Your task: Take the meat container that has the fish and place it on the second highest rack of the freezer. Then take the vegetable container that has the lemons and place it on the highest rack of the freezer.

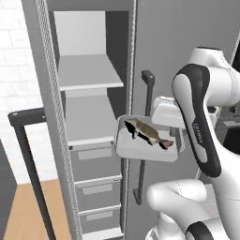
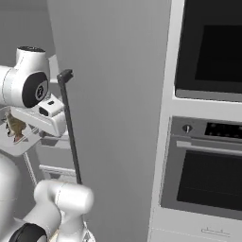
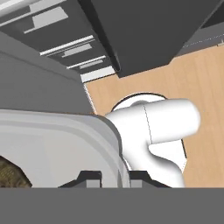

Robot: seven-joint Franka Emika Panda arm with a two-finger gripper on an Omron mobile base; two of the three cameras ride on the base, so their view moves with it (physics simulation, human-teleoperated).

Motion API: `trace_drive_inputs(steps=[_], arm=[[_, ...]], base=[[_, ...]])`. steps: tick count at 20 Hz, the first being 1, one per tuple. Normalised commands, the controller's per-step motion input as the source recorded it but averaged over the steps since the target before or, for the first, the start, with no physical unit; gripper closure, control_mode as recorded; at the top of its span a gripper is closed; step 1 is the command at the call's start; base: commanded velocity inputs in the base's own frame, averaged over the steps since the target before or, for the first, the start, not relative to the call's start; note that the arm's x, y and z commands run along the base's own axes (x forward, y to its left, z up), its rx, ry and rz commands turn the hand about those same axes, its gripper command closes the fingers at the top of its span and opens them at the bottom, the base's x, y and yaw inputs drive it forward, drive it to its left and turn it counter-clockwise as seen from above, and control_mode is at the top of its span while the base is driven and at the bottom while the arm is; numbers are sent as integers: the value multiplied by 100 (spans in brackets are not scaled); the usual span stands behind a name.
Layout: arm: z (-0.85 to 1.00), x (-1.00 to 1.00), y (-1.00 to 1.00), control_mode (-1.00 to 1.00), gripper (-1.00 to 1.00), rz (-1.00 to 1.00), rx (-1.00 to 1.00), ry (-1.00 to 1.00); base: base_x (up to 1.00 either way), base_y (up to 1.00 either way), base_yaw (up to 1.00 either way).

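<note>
The meat container [image 1: 140, 149], a shallow light-grey tray, hangs in the air to the right of the open freezer [image 1: 89, 70], about level with its second shelf [image 1: 89, 119]. The brown fish [image 1: 147, 132] lies along the tray. In the hand view my gripper [image 3: 116, 177] is shut on the tray's rim [image 3: 114, 144], with the fish's tail [image 3: 11, 173] at the lower left. The right base view has the tray [image 2: 16, 149] and fish [image 2: 14, 127] at the far left, under my white hand. The vegetable container and the lemons are out of view.
To the right of the freezer a grey door [image 2: 118, 94] stands shut, its black bar handle [image 1: 147, 93] just behind the tray. Pale drawers [image 1: 96, 187] sit below the shelves. A black bar [image 1: 28, 140] stands at the left. Two wall ovens [image 2: 208, 175] are at the right.
</note>
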Motion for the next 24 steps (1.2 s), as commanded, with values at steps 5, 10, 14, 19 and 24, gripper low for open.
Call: trace_drive_inputs(steps=[5,10,14,19,24], arm=[[0,0,0,100,100,0,0,0],[0,0,0,100,100,0,0,0],[0,0,0,100,100,0,0,0],[-9,-14,-23,-100,100,-7,3,3],[-48,-15,-37,-100,100,-31,0,10]], base=[[7,90,0],[74,8,-6],[78,-11,-11],[9,-6,-3],[0,0,0]])
